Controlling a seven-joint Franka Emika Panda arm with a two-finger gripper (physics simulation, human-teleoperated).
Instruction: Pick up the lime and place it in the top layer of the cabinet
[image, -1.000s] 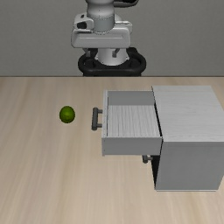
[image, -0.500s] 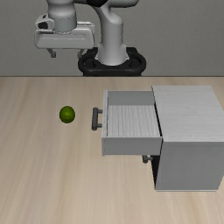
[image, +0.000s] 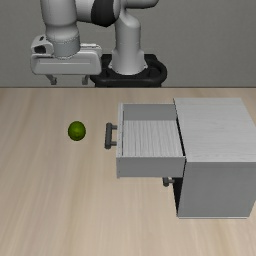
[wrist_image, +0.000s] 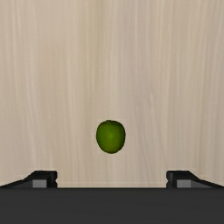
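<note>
On the pale wooden table (image: 40, 200), toward its edge at the exterior view's left, we see a small green lime (image: 77, 131) lying alone, near the dark handle (image: 110, 135) of the drawer but apart from it. A grey cabinet (image: 215, 150) stands by the table's edge at the exterior view's right, and its top drawer (image: 150, 140) is pulled out, with nothing inside that we can make out. The robot's gripper (image: 66, 78) hangs high over the table, roughly straight above the lime and touching nothing. From the wrist view the gripper (wrist_image: 112, 178) is spread wide, its two dark fingertips (wrist_image: 40, 178) far apart, and the lime (wrist_image: 110, 136) lies on the table just ahead of them, roughly midway between their lines. We judge that the step in hand is the approach: the fruit is not yet grasped. The next move calls for a straight descent so that the fingers pass either side of the lime, then a gentle close, since a round fruit may roll if nudged. No brand, label or writing can be read anywhere.
</note>
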